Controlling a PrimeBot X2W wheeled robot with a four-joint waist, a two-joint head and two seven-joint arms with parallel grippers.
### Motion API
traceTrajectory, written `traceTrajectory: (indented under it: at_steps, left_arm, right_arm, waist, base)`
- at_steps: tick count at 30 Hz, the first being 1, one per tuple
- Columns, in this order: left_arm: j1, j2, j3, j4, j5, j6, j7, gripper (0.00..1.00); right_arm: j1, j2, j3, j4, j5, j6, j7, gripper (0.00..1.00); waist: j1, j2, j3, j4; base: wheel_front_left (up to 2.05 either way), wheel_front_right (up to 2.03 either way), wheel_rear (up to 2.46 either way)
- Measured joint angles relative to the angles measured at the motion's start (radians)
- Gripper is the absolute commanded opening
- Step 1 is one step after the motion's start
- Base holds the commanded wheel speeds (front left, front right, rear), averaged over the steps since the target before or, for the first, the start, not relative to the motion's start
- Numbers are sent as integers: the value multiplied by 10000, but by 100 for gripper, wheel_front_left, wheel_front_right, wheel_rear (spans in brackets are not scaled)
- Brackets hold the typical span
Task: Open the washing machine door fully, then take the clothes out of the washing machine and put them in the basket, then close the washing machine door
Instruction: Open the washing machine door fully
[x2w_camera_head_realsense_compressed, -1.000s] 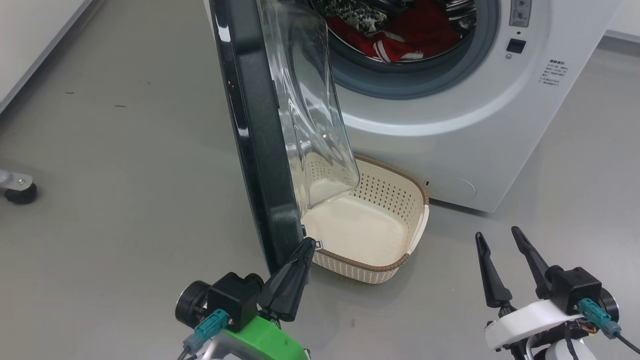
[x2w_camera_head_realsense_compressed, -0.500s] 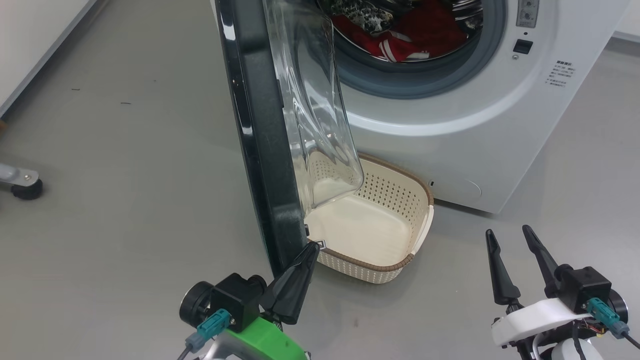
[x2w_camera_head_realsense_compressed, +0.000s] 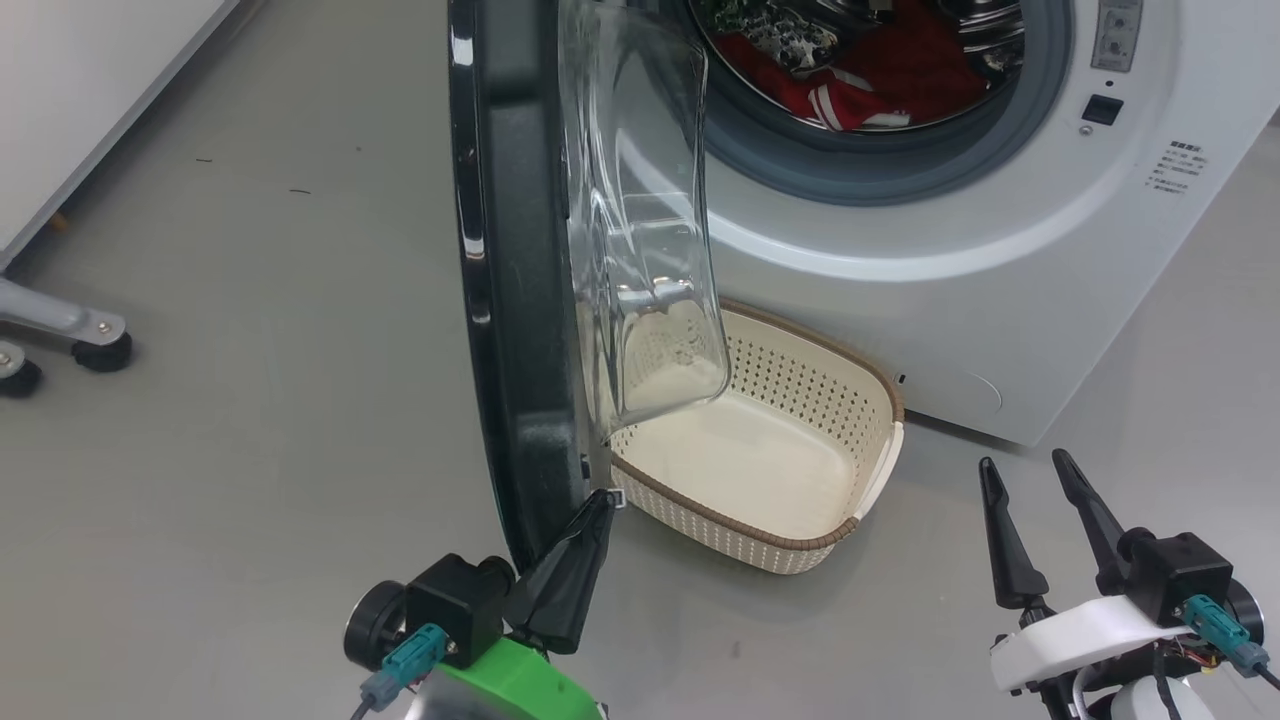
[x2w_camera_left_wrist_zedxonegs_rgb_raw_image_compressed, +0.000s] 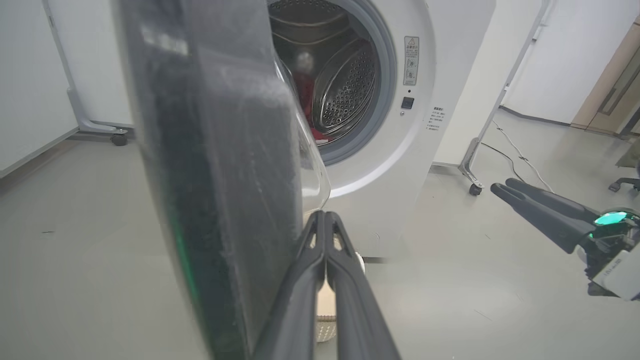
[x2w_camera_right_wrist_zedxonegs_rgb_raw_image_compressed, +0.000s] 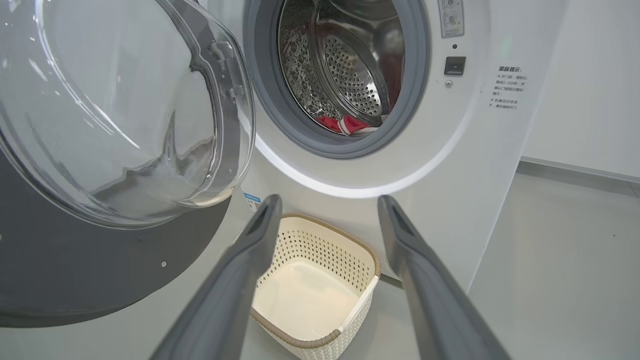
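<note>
the large round glossy black door (x2w_camera_head_realsense_compressed: 505, 300) stood at eleven o'clock, beside the pressed-together left fingers (x2w_camera_head_realsense_compressed: 572, 565), right fingers (x2w_camera_head_realsense_compressed: 1003, 545) spread.

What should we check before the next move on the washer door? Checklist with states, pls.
1. Washing machine door fully open: not ok, only part-swung, edge-on to the head view.
2. Left claw shut, tip at the door's lower edge: ok; contact cannot tell.
3. Right claw open, empty: ok.
4. Basket upright, empty, before the washing machine: ok.
5. Basket top clear of door: cannot tell; glass bowl overlaps its left part in the head view.
6. Clothes in the drum: ok.
</note>
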Motion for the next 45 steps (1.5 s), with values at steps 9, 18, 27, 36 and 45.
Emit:
traceTrajectory:
  at_steps: [9, 18, 27, 36, 45]
  left_arm:
    - [251, 81, 401, 176, -8, 240, -132, 0]
    - [448, 303, 1243, 320, -148, 456, -428, 0]
    - [495, 570, 2080, 474, -236, 558, -704, 0]
    - [476, 656, 2851, 790, -353, 606, -886, 0]
    - [174, 652, 3804, 1185, -784, 660, -1152, 0]
  right_arm:
    - [5, 21, -44, 0, -77, 6, 0, 100]
    - [5, 77, 111, 6, -96, 84, 0, 100]
    - [1, 100, 251, 12, -98, 86, 0, 100]
    - [-44, 104, 259, 2, -98, 86, 0, 100]
    - [-212, 102, 209, -48, -102, 86, 0, 100]
  waist:
    - [0, 0, -76, 394]
    - [0, 0, -167, 486]
    - [0, 0, -86, 222]
    - [0, 0, 121, -102]
    - [0, 0, 472, -342]
  base:
    - [0, 0, 0]
    - [0, 0, 0]
    - [0, 0, 0]
    - [0, 0, 0]
    - [0, 0, 0]
